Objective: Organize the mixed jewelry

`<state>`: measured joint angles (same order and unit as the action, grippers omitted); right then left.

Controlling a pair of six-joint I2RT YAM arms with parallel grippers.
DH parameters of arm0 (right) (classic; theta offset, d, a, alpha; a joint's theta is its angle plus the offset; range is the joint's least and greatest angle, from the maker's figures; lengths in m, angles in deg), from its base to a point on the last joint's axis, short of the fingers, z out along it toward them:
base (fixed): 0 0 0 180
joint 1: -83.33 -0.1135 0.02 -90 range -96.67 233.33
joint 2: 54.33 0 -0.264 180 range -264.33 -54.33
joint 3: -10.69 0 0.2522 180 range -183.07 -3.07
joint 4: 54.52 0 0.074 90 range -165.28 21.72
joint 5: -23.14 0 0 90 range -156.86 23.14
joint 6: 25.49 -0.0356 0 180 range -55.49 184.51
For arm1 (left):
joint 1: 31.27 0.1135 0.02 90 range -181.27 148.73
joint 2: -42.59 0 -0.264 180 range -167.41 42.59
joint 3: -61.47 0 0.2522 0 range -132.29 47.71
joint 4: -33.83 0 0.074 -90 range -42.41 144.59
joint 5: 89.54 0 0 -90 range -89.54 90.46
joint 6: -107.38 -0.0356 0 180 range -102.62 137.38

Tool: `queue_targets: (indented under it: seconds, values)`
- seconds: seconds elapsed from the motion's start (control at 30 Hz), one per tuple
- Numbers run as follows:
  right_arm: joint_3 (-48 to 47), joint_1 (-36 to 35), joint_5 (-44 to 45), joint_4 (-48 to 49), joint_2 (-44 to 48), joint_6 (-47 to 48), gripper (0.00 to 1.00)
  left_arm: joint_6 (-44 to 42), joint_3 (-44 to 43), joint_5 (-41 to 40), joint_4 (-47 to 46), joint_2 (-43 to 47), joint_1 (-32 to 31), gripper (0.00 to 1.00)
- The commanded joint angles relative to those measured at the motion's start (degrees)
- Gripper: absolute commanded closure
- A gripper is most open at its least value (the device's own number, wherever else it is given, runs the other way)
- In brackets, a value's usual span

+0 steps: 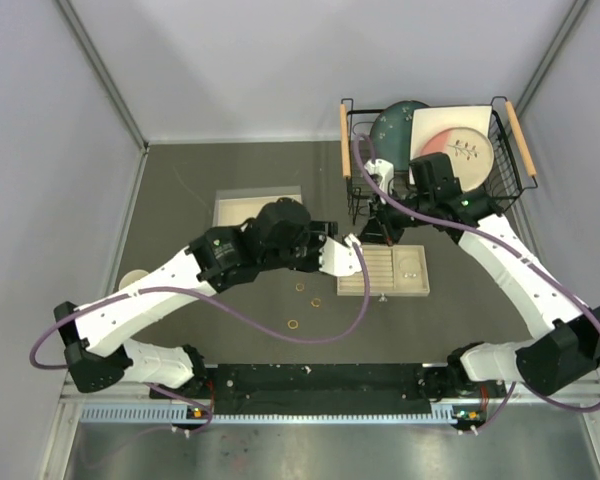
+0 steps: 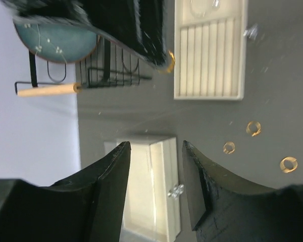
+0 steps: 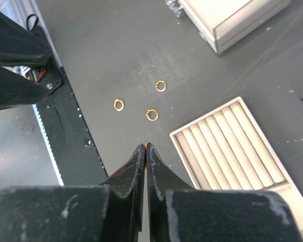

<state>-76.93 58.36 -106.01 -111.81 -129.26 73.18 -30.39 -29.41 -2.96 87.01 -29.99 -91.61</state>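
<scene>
Right claw (image 3: 145, 147), closed on a gold ring (image 2: 169, 60), hung near the beige tray (image 2: 209, 96) holding a silver hoop (image 2: 194, 9); left claw (image 2: 155, 146) stood open.

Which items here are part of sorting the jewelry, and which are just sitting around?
Job: three loose gold rings; one ring pinched in the shut right claw; beige slotted tray.
Lying about: wire basket with plates; white box; pale cup.

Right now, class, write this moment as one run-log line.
left fingers: open, empty | right fingers: shut on gold ring | three rings: loose on table | tray slots: empty
</scene>
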Motion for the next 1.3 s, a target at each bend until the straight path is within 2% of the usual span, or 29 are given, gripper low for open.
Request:
queue_targets:
  seconds: [0.0, 0.2, 0.3, 0.43, 0.7, 1.27]
  values:
    - [-1.98, 0.19, -6.62, -2.35, 2.60, 4.87, 1.00, 11.11, -9.53, 12.55, 10.41, -1.51, 1.01, 0.49]
    - [-6.98, 0.19, -10.24, -2.87, 2.95, 5.66, 1.00, 19.89, -17.53, 26.61, 16.02, -3.18, 7.50, 0.51]
    - [-10.50, 0.19, -11.81, -3.75, 2.78, 6.62, 1.00, 21.14, -19.38, 34.09, 17.70, -3.71, 11.03, 0.51]
    - [-14.28, -0.16, -14.02, -5.07, 1.81, 6.89, 1.00, 19.73, -19.81, 36.55, 17.97, -3.80, 11.90, 0.52]
    - [-15.17, -3.59, -11.74, -5.34, 1.72, 7.50, 1.00, 19.55, -21.14, 43.93, 15.96, -6.26, 16.74, 0.57]
    - [-13.76, -6.49, -9.80, -5.78, 2.08, 8.65, 1.00, 21.75, -21.40, 45.17, 8.22, -10.04, 18.68, 0.67]
